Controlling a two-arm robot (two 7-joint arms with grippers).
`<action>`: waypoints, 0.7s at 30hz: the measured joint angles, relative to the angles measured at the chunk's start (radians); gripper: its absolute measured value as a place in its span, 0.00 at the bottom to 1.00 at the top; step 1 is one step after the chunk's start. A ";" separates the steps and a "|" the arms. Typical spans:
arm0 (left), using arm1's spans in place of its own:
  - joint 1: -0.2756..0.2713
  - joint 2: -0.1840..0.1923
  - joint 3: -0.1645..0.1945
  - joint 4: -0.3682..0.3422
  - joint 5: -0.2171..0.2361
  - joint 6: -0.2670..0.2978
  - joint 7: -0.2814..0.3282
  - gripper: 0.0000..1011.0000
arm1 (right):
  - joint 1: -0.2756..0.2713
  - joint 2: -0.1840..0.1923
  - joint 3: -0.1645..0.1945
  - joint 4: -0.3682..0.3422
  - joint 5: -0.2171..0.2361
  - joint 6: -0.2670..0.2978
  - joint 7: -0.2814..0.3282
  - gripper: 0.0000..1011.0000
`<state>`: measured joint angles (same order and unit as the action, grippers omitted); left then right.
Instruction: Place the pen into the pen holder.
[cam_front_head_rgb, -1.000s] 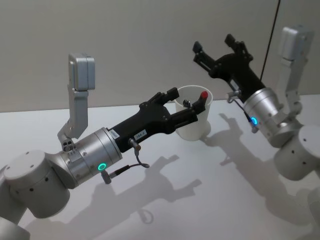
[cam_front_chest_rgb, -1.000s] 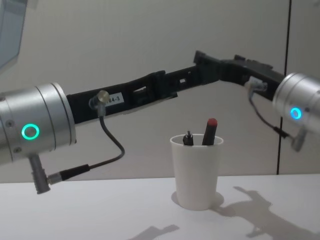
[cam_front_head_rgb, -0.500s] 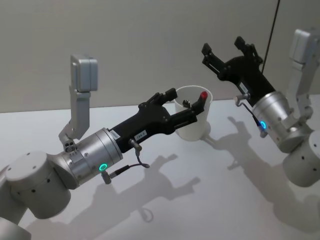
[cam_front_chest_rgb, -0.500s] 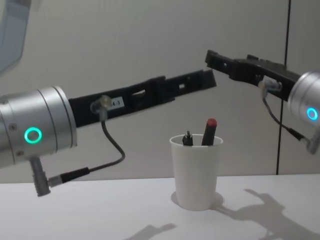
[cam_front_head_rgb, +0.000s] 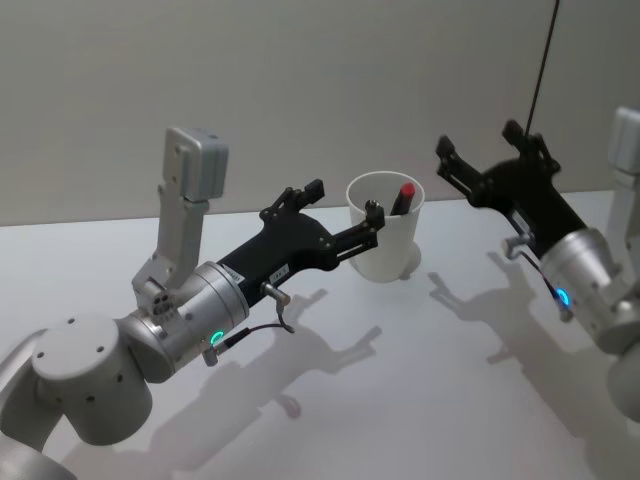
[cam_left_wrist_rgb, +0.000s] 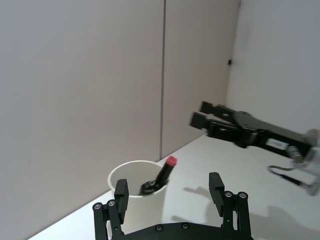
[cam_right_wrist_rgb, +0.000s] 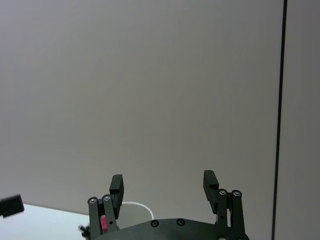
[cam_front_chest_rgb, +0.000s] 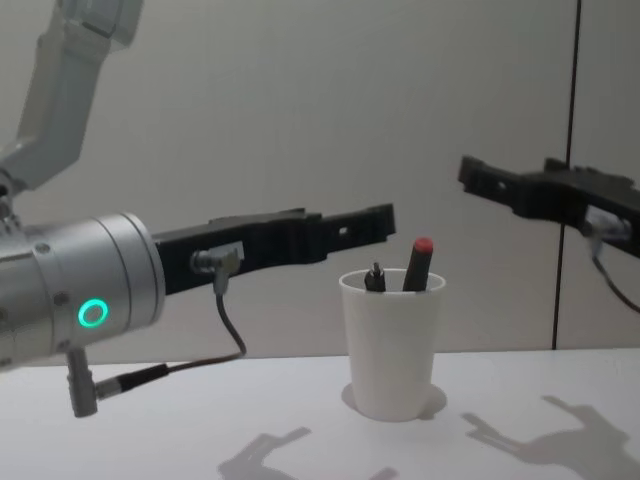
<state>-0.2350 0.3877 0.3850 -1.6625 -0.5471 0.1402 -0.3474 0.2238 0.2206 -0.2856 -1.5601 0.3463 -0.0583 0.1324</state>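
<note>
The pen holder, a white paper cup (cam_front_head_rgb: 388, 250), stands upright on the table and also shows in the chest view (cam_front_chest_rgb: 392, 345). A red-capped pen (cam_front_head_rgb: 404, 194) (cam_front_chest_rgb: 419, 262) leans inside it beside a black-tipped pen (cam_front_head_rgb: 373, 208) (cam_front_chest_rgb: 376, 277). My left gripper (cam_front_head_rgb: 345, 212) hangs open and empty just left of the cup's rim, at about rim height (cam_front_chest_rgb: 385, 222). In the left wrist view the cup (cam_left_wrist_rgb: 142, 212) and red-capped pen (cam_left_wrist_rgb: 166, 169) lie just beyond my left gripper (cam_left_wrist_rgb: 169, 187). My right gripper (cam_front_head_rgb: 487, 155) is open and empty, raised to the right of the cup (cam_front_chest_rgb: 470, 176).
The white table (cam_front_head_rgb: 400, 380) spreads out around the cup, with arm shadows on it. A plain grey wall (cam_front_head_rgb: 300, 80) rises close behind the cup, crossed by a dark vertical line (cam_front_chest_rgb: 572, 150) at the right.
My left gripper has drawn back from around the cup and dropped lower, to the cup's left. My right gripper has moved right, away from above the cup. Both pens stay in the cup.
</note>
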 joint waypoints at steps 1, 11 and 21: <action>0.000 0.000 0.005 0.002 0.021 -0.008 0.020 0.99 | -0.015 0.007 0.004 -0.012 -0.003 0.006 -0.004 0.99; -0.001 -0.002 0.031 0.016 0.151 -0.055 0.146 0.99 | -0.110 0.054 0.028 -0.095 -0.027 0.043 -0.030 0.99; -0.002 -0.004 0.057 0.030 0.279 -0.102 0.270 0.99 | -0.201 0.098 0.051 -0.175 -0.050 0.078 -0.056 0.99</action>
<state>-0.2367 0.3832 0.4418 -1.6325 -0.2676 0.0383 -0.0770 0.0231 0.3189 -0.2345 -1.7346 0.2967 0.0198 0.0764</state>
